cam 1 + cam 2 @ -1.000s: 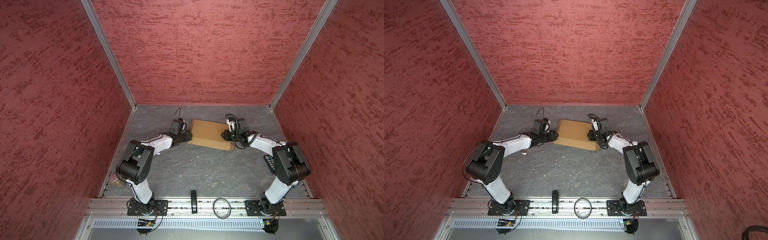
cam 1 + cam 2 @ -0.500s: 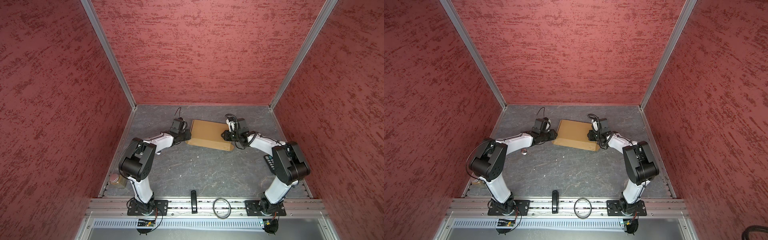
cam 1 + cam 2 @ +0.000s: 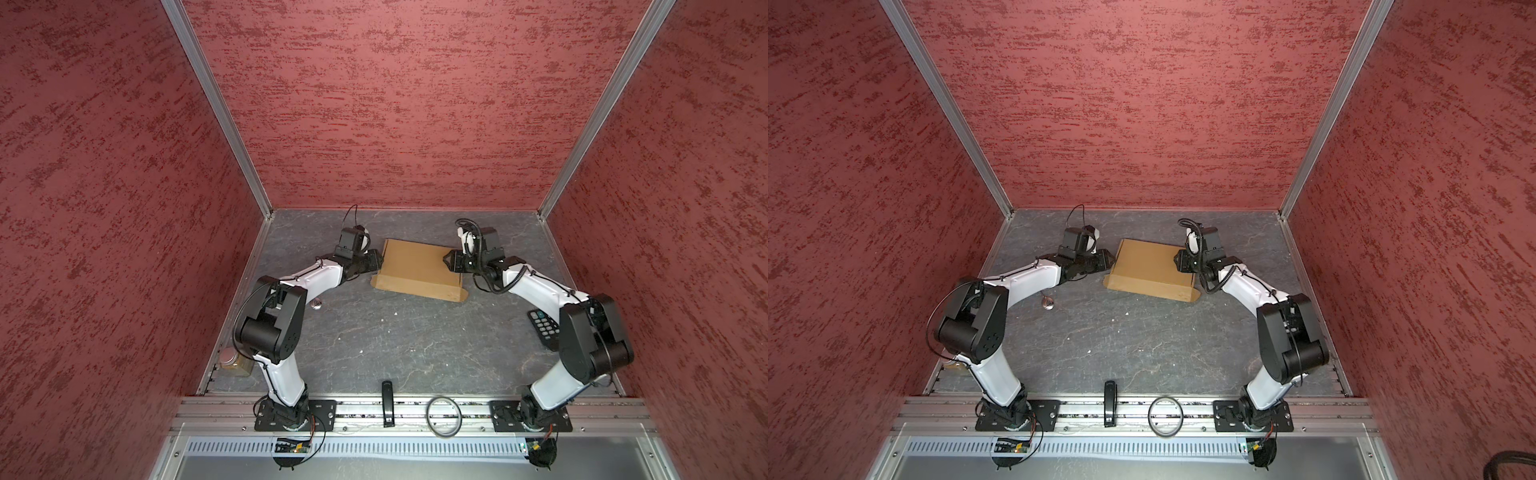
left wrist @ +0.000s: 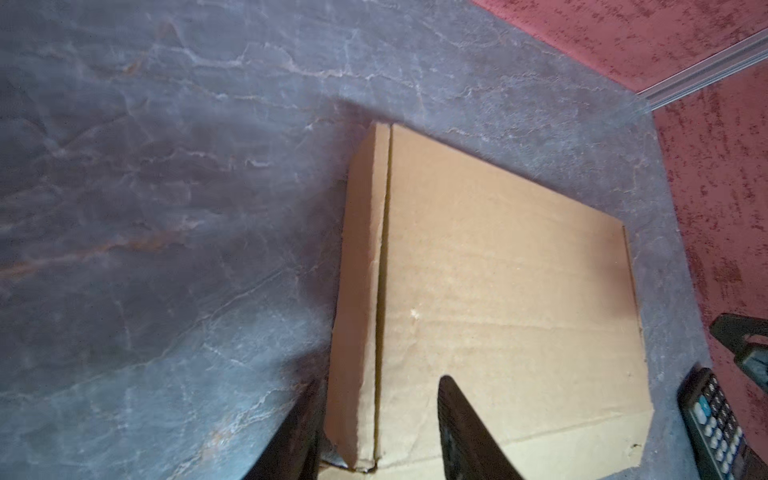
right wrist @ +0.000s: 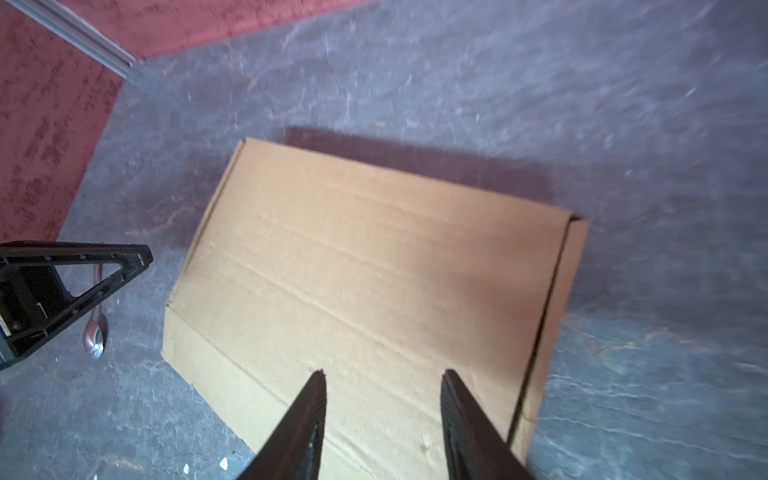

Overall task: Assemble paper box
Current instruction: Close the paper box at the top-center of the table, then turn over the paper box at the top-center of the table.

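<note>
The grey worktop (image 3: 374, 332) fills the lower half of both top views. The box (image 3: 419, 266) lies on it just below the frame's centre, near the back wall. It is a shallow closed box, slightly skewed, with a narrow flap jutting along its lower edge.

The left arm (image 3: 316, 276) reaches in from the lower left and the right arm (image 3: 536, 291) from the lower right.

The left claw (image 3: 376, 259) is at the box's left edge. In the left wrist view it (image 4: 380, 382) stands moderately wide, straddling the side wall with one finger (image 4: 465, 428) over the lid, and I see no squeeze.

The right claw (image 3: 448, 258) is at the box's right edge. In its wrist view it (image 5: 384, 374) gapes moderately wide above the lid, holding nothing.

A remote (image 3: 544, 328) lies at centre right, partly under the right arm. A jar (image 3: 232, 359) stands at lower left. A ring (image 3: 444, 422) sits on the bottom rail. A spoon (image 3: 316, 304) lies beside the left arm.
</note>
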{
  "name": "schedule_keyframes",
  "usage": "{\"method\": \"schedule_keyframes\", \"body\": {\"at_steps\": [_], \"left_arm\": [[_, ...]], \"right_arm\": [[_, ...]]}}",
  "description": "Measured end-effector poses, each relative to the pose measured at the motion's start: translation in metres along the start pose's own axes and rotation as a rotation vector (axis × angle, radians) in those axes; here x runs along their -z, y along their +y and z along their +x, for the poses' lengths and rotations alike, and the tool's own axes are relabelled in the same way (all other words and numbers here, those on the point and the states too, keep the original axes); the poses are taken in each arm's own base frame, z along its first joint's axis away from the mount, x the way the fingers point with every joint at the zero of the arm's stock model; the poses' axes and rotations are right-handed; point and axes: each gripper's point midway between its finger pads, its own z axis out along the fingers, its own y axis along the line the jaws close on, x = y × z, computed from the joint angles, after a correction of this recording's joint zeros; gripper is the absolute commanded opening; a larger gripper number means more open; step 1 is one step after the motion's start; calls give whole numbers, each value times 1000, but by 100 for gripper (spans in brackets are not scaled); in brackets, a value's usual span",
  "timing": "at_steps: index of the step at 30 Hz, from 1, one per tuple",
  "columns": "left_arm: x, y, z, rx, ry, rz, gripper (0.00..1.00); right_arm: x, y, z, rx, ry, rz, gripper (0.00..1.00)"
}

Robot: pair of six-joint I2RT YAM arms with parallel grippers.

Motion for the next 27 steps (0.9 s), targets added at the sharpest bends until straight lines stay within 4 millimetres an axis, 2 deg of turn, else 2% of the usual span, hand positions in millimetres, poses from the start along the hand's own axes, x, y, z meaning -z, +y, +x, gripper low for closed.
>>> {"method": "schedule_keyframes", "body": {"at_steps": [4, 7, 13, 17, 23, 27], "left_arm": [[4, -12, -22, -31, -18, 28, 36], [-2, -15, -28, -50, -8, 32, 34], [-19, -4, -14, -66, 79, -4, 32], [-22, 3, -6, -74, 123, -32, 32], [-24, 4, -10, -89, 139, -49, 31], [-33, 9, -5, -92, 161, -63, 30]], "right_arm": [[6, -3, -2, 0, -8, 28, 45], [6, -7, 1, -3, 2, 46, 44], [6, -9, 2, -4, 4, 56, 44], [6, -10, 1, -4, 2, 63, 45], [5, -12, 4, -6, 6, 66, 45], [5, -15, 9, -10, 15, 72, 45]]}}
